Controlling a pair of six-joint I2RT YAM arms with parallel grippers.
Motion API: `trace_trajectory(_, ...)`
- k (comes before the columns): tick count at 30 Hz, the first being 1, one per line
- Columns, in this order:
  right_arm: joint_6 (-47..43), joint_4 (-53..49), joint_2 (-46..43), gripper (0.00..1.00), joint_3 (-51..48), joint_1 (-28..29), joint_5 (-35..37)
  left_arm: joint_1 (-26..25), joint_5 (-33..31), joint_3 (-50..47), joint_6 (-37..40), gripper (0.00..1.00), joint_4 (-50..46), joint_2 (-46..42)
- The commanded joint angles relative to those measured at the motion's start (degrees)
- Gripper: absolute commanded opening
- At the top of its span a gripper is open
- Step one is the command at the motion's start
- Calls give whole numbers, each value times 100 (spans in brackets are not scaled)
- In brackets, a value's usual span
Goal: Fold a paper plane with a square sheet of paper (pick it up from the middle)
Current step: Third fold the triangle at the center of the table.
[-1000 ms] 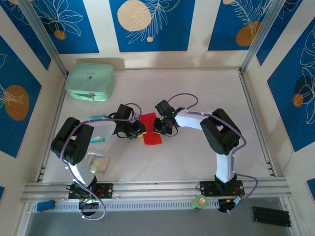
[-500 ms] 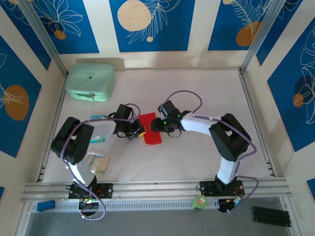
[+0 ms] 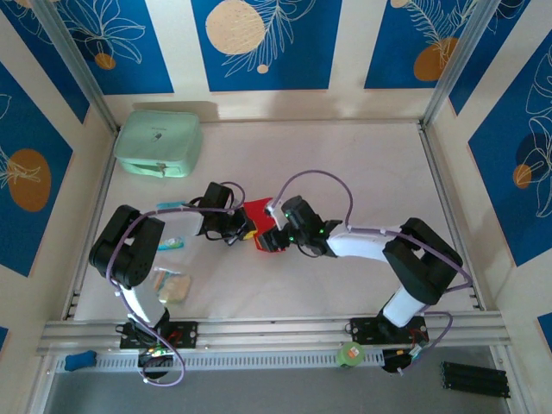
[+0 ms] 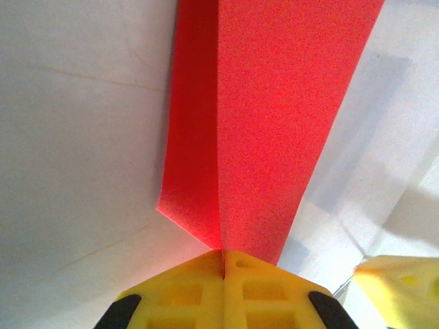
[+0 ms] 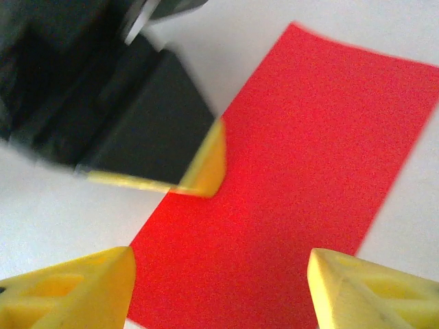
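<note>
One mint-green case [image 3: 159,144] sits at the far left, near the back corner of the white surface [image 3: 362,164], and a small pale packet [image 3: 171,285] lies nearer the front edge. Right of these, the left tool [image 4: 223,255] is clamped on the red sheet [image 4: 274,123], its yellow fingers pressed together on the paper's edge just where a straight crease ends. The sheet lies near the middle of the surface, doubled over into a long strip, between the two tools. Just right of it, the right tool [image 5: 219,288] hangs over the strip's near end with its fingers spread wide. Whether they touch the paper cannot be told.
</note>
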Motion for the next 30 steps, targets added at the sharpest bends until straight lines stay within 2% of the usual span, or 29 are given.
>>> trace_trajectory(1, -1118, 1012, 0, 68, -305, 311, 208, 49, 141, 9, -98, 4, 67, -102)
trace_trajectory(8, -1721, 1469, 474, 69, -378, 743, 673, 49, 142, 7, -92, 4, 9, -102)
trace_trajectory(14, -1844, 1852, 743, 68, -399, 857, 1435, 49, 106, 11, -88, 4, -55, -125)
trace_trajectory(18, -1879, 1784, 707, 58, -370, 863, 1436, 49, 36, 24, -78, 5, -125, -142)
trace_trajectory(25, -1941, 1625, 669, 35, -413, 899, 1355, 52, -46, 38, -72, 5, -212, -155)
trace_trajectory(30, -1907, 1538, 617, 22, -399, 893, 1265, 49, -136, 77, -17, 10, -340, -207)
